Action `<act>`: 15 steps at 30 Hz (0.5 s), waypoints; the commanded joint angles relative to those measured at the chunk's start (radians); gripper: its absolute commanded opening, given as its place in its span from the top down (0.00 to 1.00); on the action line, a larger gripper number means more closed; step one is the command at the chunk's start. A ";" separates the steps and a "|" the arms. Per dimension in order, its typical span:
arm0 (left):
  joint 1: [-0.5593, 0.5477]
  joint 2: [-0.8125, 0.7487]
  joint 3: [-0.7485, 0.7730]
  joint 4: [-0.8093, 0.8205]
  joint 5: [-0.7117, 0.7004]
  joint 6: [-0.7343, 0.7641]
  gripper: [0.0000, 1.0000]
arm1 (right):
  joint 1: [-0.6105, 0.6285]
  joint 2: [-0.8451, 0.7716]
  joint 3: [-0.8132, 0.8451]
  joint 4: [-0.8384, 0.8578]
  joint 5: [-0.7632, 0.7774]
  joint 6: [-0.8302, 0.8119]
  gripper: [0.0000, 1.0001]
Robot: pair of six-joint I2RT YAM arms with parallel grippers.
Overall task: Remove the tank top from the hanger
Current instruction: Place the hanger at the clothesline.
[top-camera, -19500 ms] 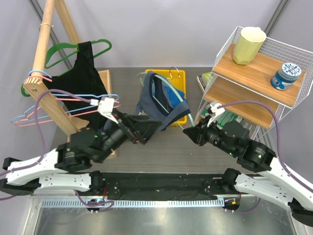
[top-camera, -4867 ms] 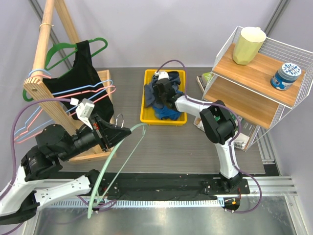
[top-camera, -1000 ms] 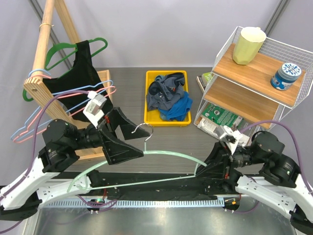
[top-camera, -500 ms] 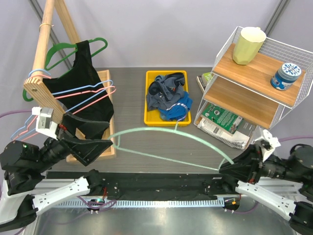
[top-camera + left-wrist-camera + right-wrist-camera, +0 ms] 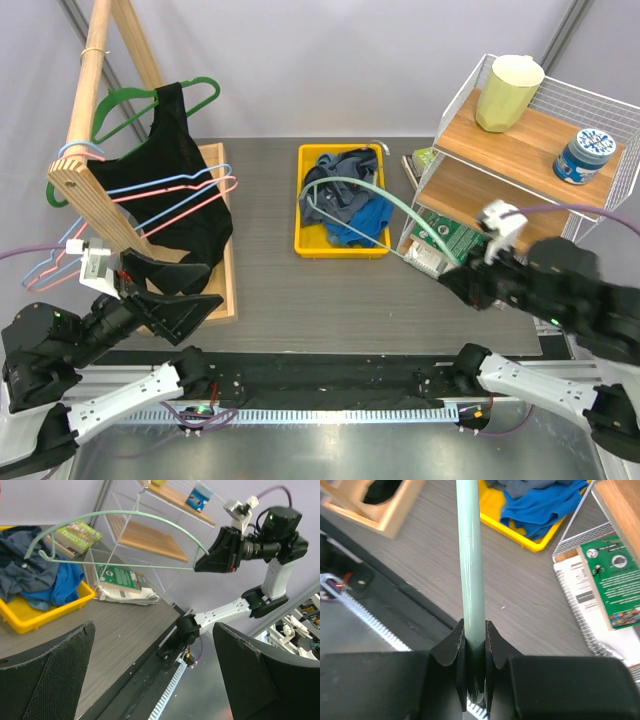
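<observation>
The tank top (image 5: 345, 200) lies crumpled in the yellow tray (image 5: 340, 253) at the back of the desk (image 5: 300, 290), a heap of navy and bright blue cloth, and no part of it is on the hanger (image 5: 470, 555). The pale green hanger is bare and held up in the air, its arc passing above the tray's right side and ending beside the wire shelf (image 5: 520, 195).

Half a second earlier the hanger stretched low across the front of the desk between the two arms. Now the right arm has swung it up and back. The left fingers (image 5: 178, 290) have withdrawn to the near left corner beside the wooden rack (image 5: 85, 150), spread wide with nothing between them. Judging by this, the removal itself is done, and only the empty hanger remains to be put somewhere.

The right wrist view shows what the top view leaves unclear: the right fingers (image 5: 475, 630) are clamped tight on one end of the hanger's rod. The left wrist view shows the whole hanger in profile, hook and lower bar both free of cloth, with the tank top well below it in the tray.
</observation>
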 commanded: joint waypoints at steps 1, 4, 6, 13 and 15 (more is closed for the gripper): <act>-0.001 -0.025 -0.025 -0.062 -0.052 -0.005 0.00 | -0.001 0.189 0.054 0.165 0.094 -0.087 0.99; -0.001 -0.048 -0.048 -0.076 -0.057 -0.022 0.00 | -0.001 0.344 0.148 0.196 0.125 -0.147 0.99; -0.001 -0.069 -0.064 -0.079 -0.057 -0.031 0.00 | -0.001 0.419 0.207 0.193 0.147 -0.217 0.99; -0.001 -0.138 -0.109 -0.079 -0.046 -0.081 0.00 | -0.001 0.671 0.429 0.190 -0.005 -0.440 0.99; -0.003 -0.149 -0.118 -0.082 -0.044 -0.091 0.00 | -0.010 0.726 0.472 0.196 -0.054 -0.480 0.99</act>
